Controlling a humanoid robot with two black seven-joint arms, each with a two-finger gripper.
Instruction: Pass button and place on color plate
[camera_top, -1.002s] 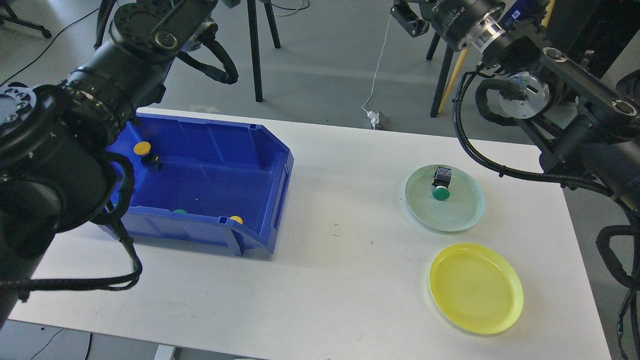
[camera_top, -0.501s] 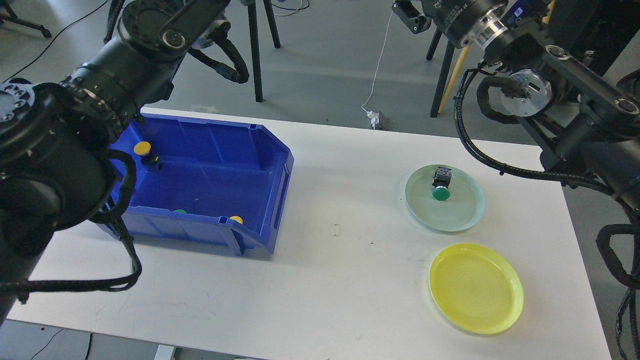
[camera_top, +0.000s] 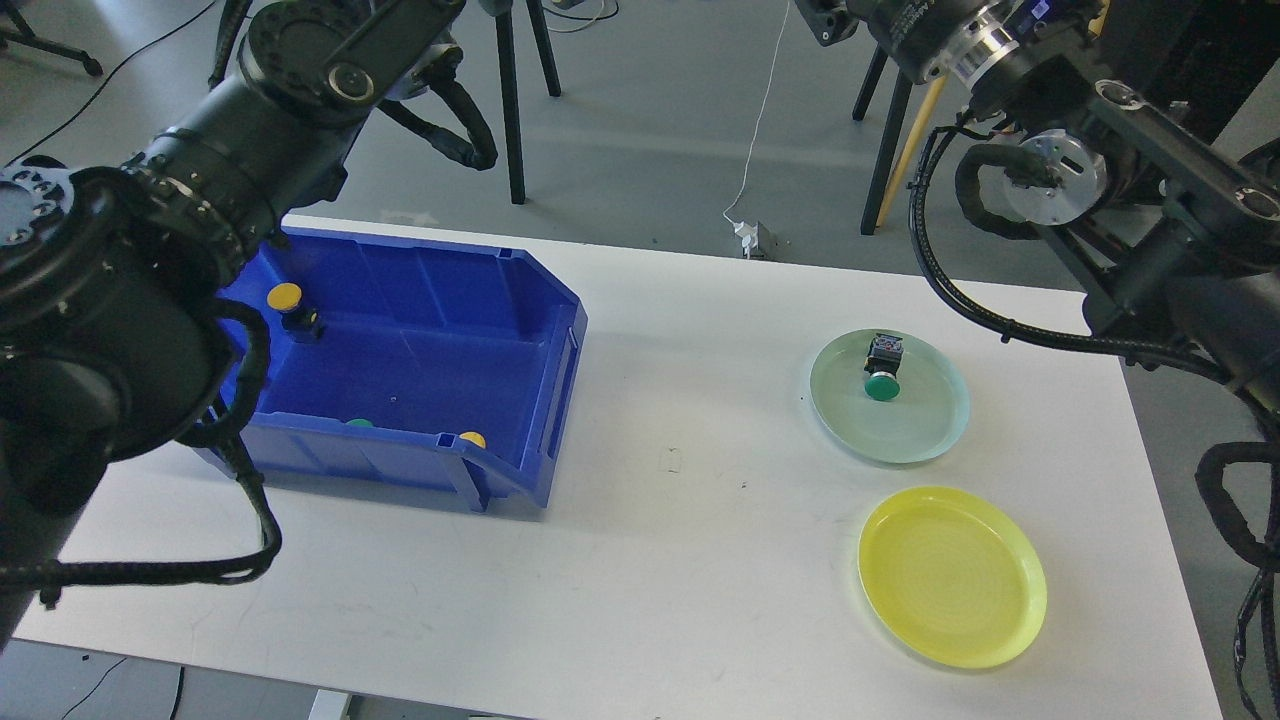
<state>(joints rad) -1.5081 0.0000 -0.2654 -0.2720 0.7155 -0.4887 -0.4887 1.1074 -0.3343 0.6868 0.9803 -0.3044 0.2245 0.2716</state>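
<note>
One green button (camera_top: 882, 372), cap seemingly toward camera.

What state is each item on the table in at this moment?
Blue plastic bin: open-topped, holding buttons.
Yellow-capped button: in the bin's far left corner.
Green-capped button: lying on the pale green plate.
Yellow round plate: empty.
Both hands: mostly out of view.

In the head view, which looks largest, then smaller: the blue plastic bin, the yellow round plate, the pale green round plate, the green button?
1. Blue plastic bin
2. Yellow round plate and pale green round plate: alike; yellow is nearer
3. Green button
</note>
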